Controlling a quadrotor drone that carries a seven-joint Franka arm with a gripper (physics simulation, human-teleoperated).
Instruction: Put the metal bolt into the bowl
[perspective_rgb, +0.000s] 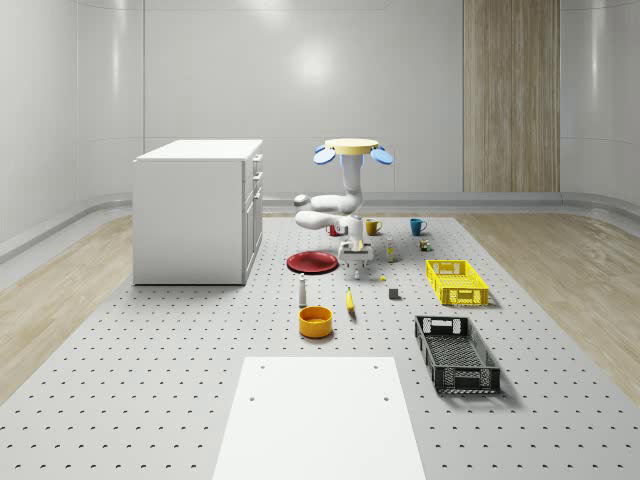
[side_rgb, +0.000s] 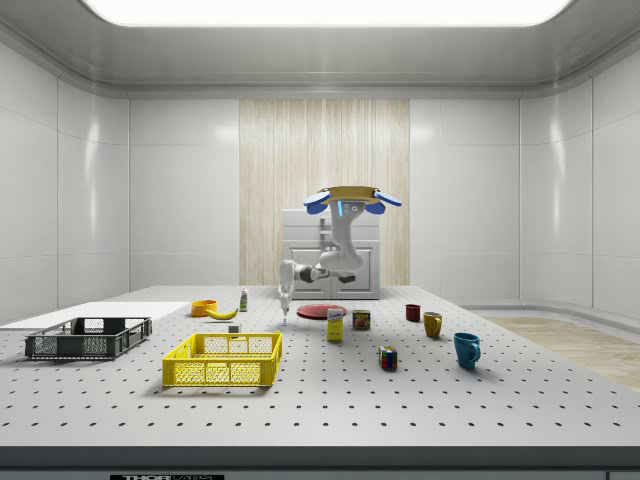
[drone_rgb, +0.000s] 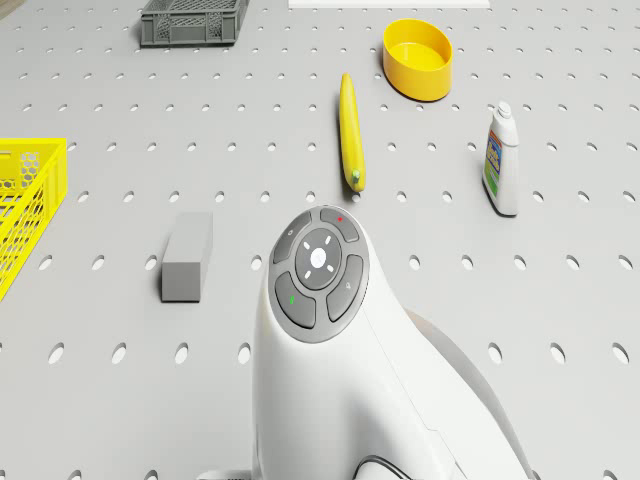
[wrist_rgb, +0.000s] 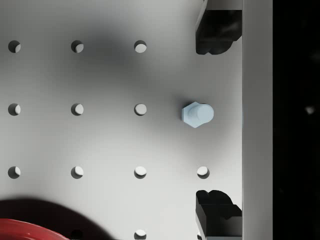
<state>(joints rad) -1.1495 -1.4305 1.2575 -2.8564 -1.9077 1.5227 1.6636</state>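
1. Bright, even light fills the room; in the side view it comes from a broad ceiling panel (side_rgb: 320, 10) overhead.
2. The rear wall (perspective_rgb: 300, 90) carries soft pale glare patches, the strongest one high up behind the robot.
3. Shadows on the perforated table (perspective_rgb: 150, 380) are faint and short, sitting close under each object (the black crate (perspective_rgb: 456, 352) casts the clearest one).
4. In the wrist view a wide, soft-edged dark shadow lies across the table beside the gripper (wrist_rgb: 218, 117), and the pale bolt (wrist_rgb: 197, 114) between the spread fingertips sits in brighter light.
5. The far side of that view, beyond the gripper, is almost black.
6. Edges look crisp throughout, with no blur.
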